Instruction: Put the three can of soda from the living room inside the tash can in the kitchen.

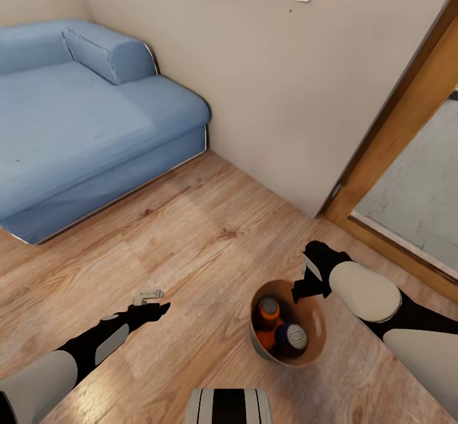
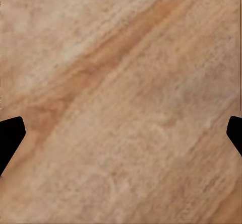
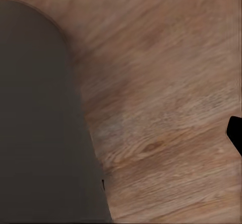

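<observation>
The robot stands in the living room, on a wood floor point(image 1: 191, 233) beside a blue sofa point(image 1: 83, 131), with a wood-framed glass door point(image 1: 407, 176) off to its right. The bin point(image 1: 316, 322) stands on the floor by the right claw point(image 1: 304, 284), whose dark fingers sit at the bin's rim. In the right wrist view the bin's dark outer wall point(image 3: 40, 123) runs close alongside the camera and one dark fingertip point(image 3: 234, 133) shows at the far edge; the claw is not holding the rim.

Inside the bin two soda cans are plain to see: an orange can point(image 1: 268, 314) and a dark blue can point(image 1: 292, 338), lying against each other near the bottom. Whether a third can lies under them cannot be told from here.

The left claw point(image 1: 152, 309) hovers low over the bare floor, its fingers spread apart with nothing between them, as the left wrist view confirms with a fingertip point(image 2: 10, 138) at each side and only planks in the gap.

Judging by this, at least two of the three cans are already binned, but the bin is away from the kitchen. What seems left is to account for the third can and carry the bin to the kitchen.
</observation>
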Controlling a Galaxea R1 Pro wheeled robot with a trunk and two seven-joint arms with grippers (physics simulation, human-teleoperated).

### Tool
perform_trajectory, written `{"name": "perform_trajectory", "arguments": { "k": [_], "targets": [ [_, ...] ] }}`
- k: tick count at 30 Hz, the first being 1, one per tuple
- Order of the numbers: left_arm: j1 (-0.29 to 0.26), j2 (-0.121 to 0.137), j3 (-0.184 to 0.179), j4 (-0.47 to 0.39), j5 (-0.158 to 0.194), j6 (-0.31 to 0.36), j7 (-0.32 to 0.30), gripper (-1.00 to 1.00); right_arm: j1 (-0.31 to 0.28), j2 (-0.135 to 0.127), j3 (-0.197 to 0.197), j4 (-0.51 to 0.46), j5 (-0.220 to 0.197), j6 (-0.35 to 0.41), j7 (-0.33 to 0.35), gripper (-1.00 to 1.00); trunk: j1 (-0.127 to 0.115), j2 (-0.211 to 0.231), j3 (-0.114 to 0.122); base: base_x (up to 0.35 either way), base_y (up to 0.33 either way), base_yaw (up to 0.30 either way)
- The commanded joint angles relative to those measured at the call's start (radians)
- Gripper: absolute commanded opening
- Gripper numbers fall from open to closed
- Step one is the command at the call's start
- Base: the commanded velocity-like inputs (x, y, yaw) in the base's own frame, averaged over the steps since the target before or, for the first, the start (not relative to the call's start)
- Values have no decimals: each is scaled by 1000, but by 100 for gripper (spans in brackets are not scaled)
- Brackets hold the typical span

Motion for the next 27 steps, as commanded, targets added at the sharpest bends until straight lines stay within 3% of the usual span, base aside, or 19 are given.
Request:
{"name": "perform_trajectory", "arguments": {
  "k": [1, 27],
  "targets": [
    [0, 0, 0, 0, 0, 0, 0, 100, 0, 0, 1, 0, 2, -2, -1, 100, 0, 0, 4, 0, 0, 0],
    [0, 0, 0, 0, 1, 0, 0, 100, 0, 4, 1, 0, 2, -2, -1, 100, -12, 6, 105, 0, 0, 0]
  ]
}}
